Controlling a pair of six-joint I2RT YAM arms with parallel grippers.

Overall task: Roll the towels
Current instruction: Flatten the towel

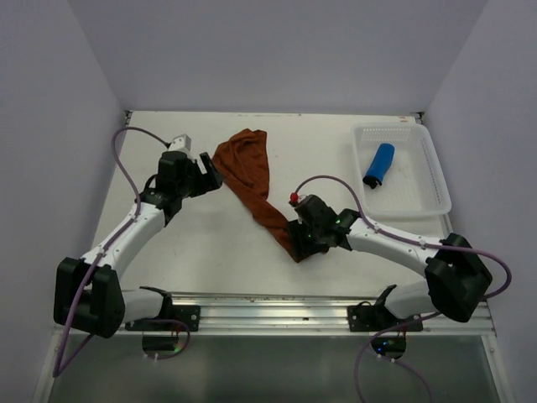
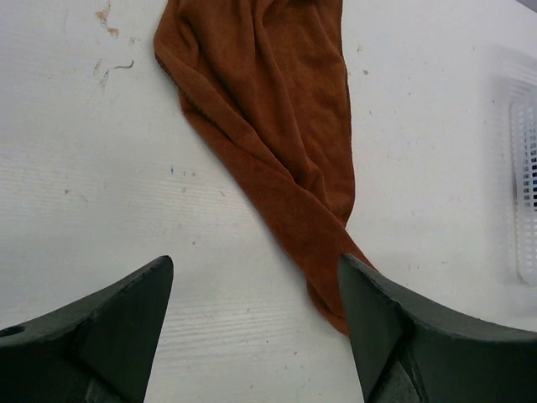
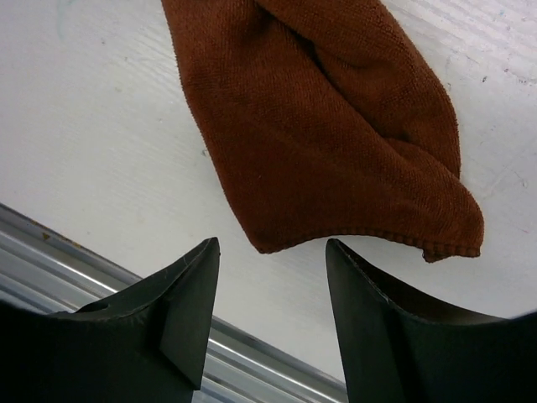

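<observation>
The long rust-brown towel (image 1: 252, 172) lies crumpled in a diagonal strip on the white table, wide at the far end and narrow at the near end. My left gripper (image 1: 211, 175) stands open beside the towel's wide far end; in the left wrist view the towel (image 2: 268, 126) runs past the right finger (image 2: 377, 319), and the left gripper (image 2: 256, 273) holds nothing. My right gripper (image 1: 300, 241) is open at the towel's near end, and its wrist view shows the towel's hemmed edge (image 3: 336, 134) just ahead of the empty right gripper (image 3: 270, 248). The blue bottle (image 1: 379, 164) lies in the basket.
A white mesh basket (image 1: 432, 180) sits at the back right, and the basket's edge (image 2: 524, 159) shows in the left wrist view. A metal rail (image 1: 277, 302) runs along the table's near edge, close behind the right gripper. Pale walls enclose the table on three sides.
</observation>
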